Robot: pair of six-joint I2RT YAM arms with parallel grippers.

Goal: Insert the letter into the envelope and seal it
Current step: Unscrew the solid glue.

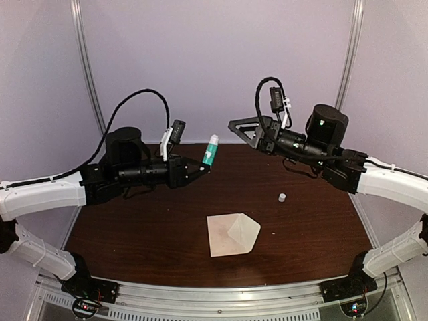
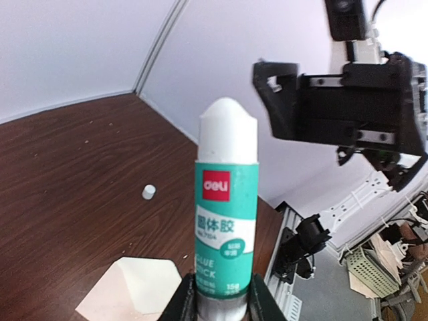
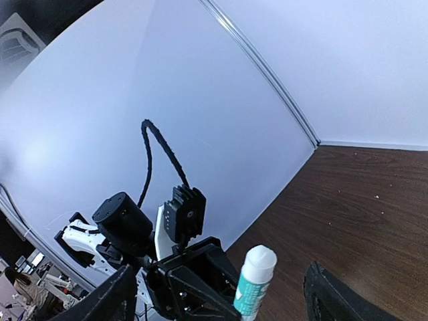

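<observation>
Envelope: a pale envelope (image 1: 224,237) (image 2: 127,287) lies flat on the dark wooden bench (image 1: 134,221), nearer the arm bases than the small white cylinder (image 1: 281,198) (image 2: 148,192) and to the left of it.
Envelope direction: its long axis runs roughly left to right, slightly skewed. The pointed flap (image 1: 246,231) is folded out, with its tip aimed toward the robot's right.
Glue stick: a teal and white glue stick (image 1: 210,155) (image 2: 226,221) (image 3: 253,281) stands upright in the air, white rounded end up, behind and to the left of the cylinder.
Left claw: the left claw (image 1: 200,167) (image 2: 221,307) is clenched on the base of the glue stick.
Left arm pose: the left arm (image 1: 134,170) reaches in level from the left, above the bench.
Right claw: the right claw (image 1: 242,132) is spread wide and holds nothing. It is raised behind the cylinder and faces the glue stick, with a gap between them.
Right arm pose: the right arm (image 1: 334,157) comes in from the right, with its wrist raised.
Hard to see: the left wrist view cuts off the envelope at its lower edge. Whether a letter is inside cannot be made out. The foot of the glue stick is hidden between the fingers.
</observation>
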